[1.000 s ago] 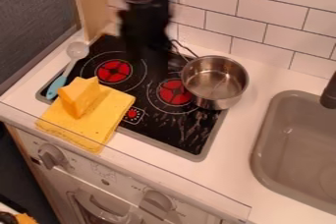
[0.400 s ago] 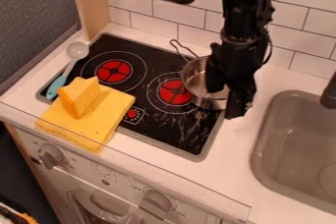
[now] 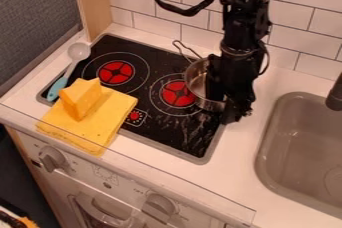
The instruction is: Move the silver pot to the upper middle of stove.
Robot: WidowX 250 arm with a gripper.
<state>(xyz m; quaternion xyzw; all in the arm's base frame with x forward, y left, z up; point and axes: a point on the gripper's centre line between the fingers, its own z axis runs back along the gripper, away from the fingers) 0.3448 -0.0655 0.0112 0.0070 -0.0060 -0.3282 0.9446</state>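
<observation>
Gripper (image 3: 224, 108) has been swung from the stove's (image 3: 170, 139) back to the silver pot's (image 3: 196, 80) R side & nudged slightly L; whether it's open or closed can't be told. Pot hasn't been shifted: still at the stove's R edge, by the R burner (image 3: 177, 94) (handle toward wall). Grasp prob. being set up; move to upper mid. still needed.

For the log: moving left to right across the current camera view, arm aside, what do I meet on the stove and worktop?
Blue-handled spoon → left red burner → right red burner → silver pot → grey sink
</observation>
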